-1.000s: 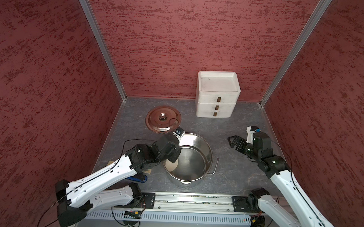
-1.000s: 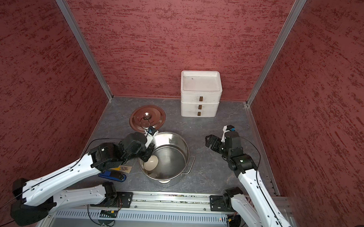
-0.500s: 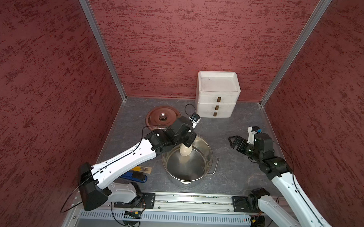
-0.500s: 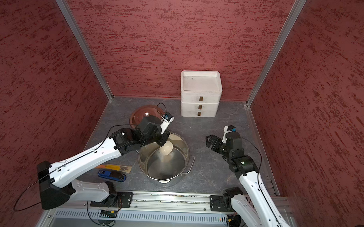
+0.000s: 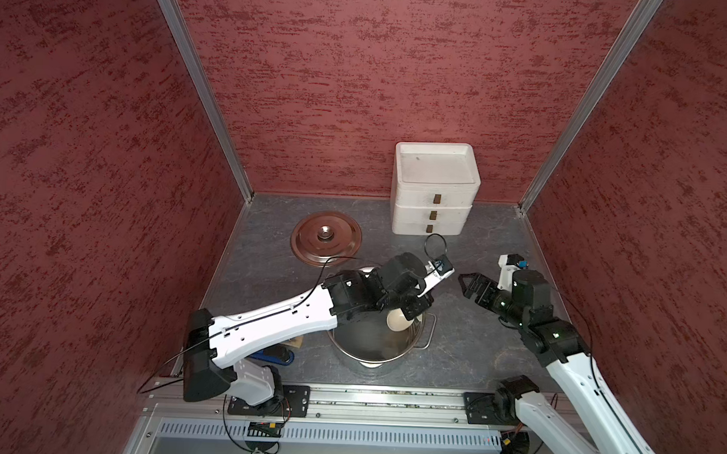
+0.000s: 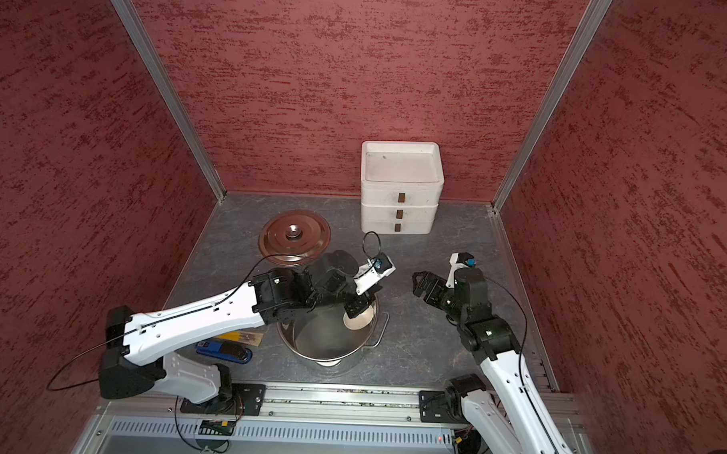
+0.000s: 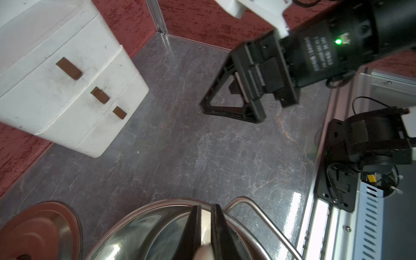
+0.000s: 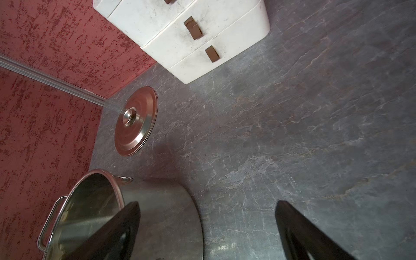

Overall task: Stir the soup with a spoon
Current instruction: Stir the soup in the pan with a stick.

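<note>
— Over the steel pot (image 5: 362,340), on the side nearest your right arm: that is where your left pincer (image 5: 412,312) stands, clamped tight on the spoon (image 5: 397,320).

— And the spoon itself?

— You have it by the handle, which the pincer hides. Only the cream oval bowl shows, directly below the fingers (image 7: 194,227), inside the pot's mouth and close to its wall. I judge the long axis steep, handle up and bowl down. The exact tilt cannot be read.

— Which arm carries the stir?

— Your left, as it alone has the tool. Your right pincer (image 5: 464,281) is spread wide and holds nothing. It hangs above the surface (image 5: 466,344) beside the pot, apart from it. Your next sweep turns on the small gap between bowl and wall. Lead the bowl toward the middle, I would say, or it may scrape the steel. Whether the bowl reaches any soup cannot be made out.

— Count?

— One spoon. One pot. One lid (image 5: 326,239), knob up, on the surface behind the pot. One stack of three white drawers (image 5: 433,201) at the back wall. One blue-and-black tool (image 6: 224,351) and one yellow-and-brown packet (image 6: 245,337) just beside it, both by your left arm. Two arms, two pincers.
</note>
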Controlling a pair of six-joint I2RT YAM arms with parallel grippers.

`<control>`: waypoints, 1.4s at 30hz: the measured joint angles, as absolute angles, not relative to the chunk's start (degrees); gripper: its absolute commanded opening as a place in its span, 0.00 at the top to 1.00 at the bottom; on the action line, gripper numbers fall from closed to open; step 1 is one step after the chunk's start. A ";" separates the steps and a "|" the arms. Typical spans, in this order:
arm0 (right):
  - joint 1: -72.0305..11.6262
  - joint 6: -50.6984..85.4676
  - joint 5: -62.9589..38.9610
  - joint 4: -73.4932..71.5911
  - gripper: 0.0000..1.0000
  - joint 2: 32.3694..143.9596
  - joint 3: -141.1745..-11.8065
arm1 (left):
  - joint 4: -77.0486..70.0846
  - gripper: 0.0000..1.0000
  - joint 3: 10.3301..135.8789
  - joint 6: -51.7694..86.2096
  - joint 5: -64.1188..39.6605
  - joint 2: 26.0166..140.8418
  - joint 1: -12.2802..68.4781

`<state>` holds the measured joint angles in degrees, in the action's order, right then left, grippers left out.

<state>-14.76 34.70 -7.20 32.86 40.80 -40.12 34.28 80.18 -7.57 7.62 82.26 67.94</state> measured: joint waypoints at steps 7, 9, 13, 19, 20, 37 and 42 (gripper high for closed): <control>-14.76 35.07 -7.20 32.91 0.02 40.45 -39.59 | 36.82 1.00 71.50 -3.90 7.77 75.50 75.33; -14.76 35.16 -7.22 32.86 0.02 40.51 -39.59 | 38.54 1.00 69.32 -2.52 8.51 73.30 76.99; -14.76 35.20 -7.22 32.80 0.02 41.30 -39.57 | 41.71 1.00 65.41 0.67 11.55 68.25 77.91; -14.76 35.42 -7.29 32.47 0.03 42.57 -39.59 | 47.42 1.00 61.69 4.16 17.04 59.33 76.77; -14.76 35.46 -7.29 32.34 0.03 42.72 -39.57 | 48.34 1.00 61.36 4.45 17.67 58.02 75.83; -14.76 35.59 -7.51 32.47 0.03 41.95 -39.59 | 46.70 1.00 63.64 -0.23 19.03 62.48 54.76; -14.76 35.66 -7.38 32.91 0.03 40.10 -39.59 | 44.42 1.00 67.72 -2.55 16.80 68.90 51.27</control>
